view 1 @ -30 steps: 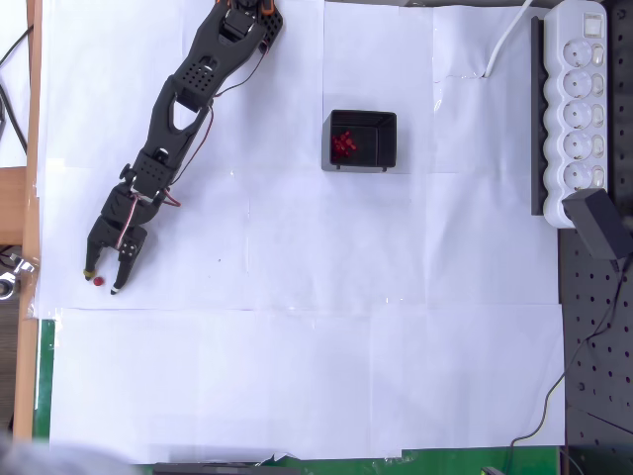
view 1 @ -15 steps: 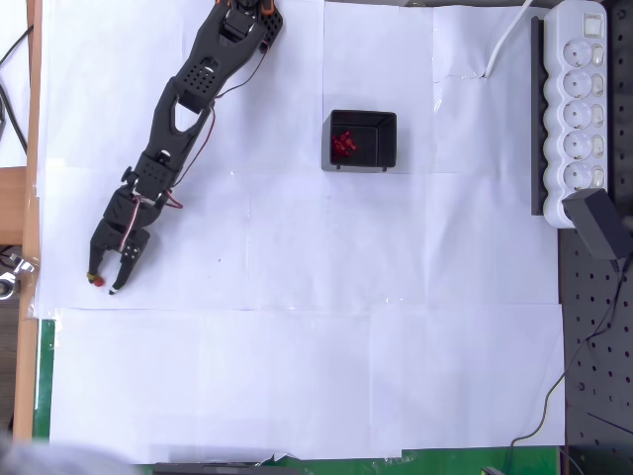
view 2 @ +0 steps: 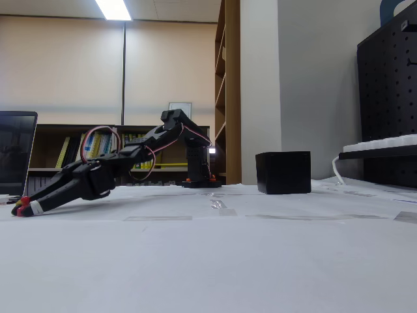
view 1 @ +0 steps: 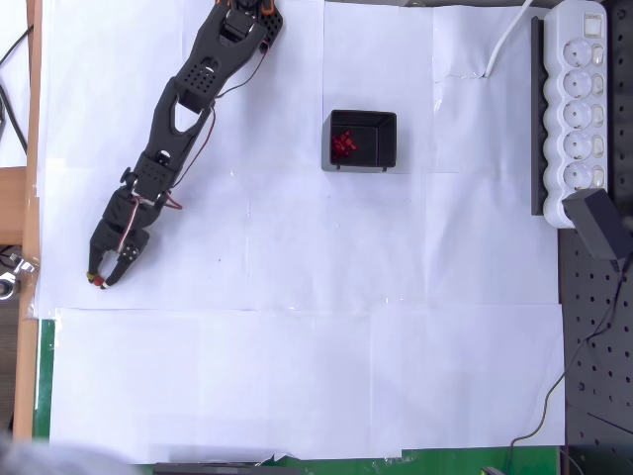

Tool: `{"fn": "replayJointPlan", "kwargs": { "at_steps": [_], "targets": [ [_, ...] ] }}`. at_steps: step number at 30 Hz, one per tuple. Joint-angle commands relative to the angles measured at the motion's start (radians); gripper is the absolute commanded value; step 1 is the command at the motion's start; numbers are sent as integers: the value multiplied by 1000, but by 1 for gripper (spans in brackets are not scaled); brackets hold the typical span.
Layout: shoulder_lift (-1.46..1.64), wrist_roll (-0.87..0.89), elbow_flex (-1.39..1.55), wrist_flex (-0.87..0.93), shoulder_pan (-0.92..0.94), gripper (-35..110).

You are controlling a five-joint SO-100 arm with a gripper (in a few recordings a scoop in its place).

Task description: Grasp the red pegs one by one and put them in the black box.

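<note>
In the overhead view my black gripper lies low at the left edge of the white paper, shut on a red peg that shows as a red speck between the fingertips. The fixed view has the gripper touching the table at far left, with the red peg at its tip. The black box stands upper middle, far to the right of the gripper, and holds several red pegs in its left half. In the fixed view the black box shows only its side wall.
A white power strip with a black adapter runs along the right edge, next to a black pegboard. The wooden table edge lies just left of the gripper. White paper covers the table.
The fingers have closed onto the red peg that lay between them a second ago. The arm has barely moved.
</note>
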Motion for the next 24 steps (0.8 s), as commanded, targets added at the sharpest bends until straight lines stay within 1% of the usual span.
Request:
{"fn": "replayJointPlan", "kwargs": {
  "at_steps": [1, 2, 4, 5, 6, 10, 12, 14, 18, 24],
  "targets": [
    [-377, -87, 100, 945, -166, 0],
    [-460, -115, 100, 1077, -222, 0],
    [-618, -158, 83, 1282, -362, 0],
    [-692, -161, 72, 1373, -443, 0],
    [-762, -209, 52, 1414, -525, 0],
    [-927, -403, 21, 1414, -845, 0],
    [-943, -425, 25, 1408, -983, 0],
    [-945, -440, 5, 1387, -1083, 0],
    [-945, -439, -126, 1296, -1164, 0],
    [-931, -397, -437, 1103, -1144, 0]
  ]
}}
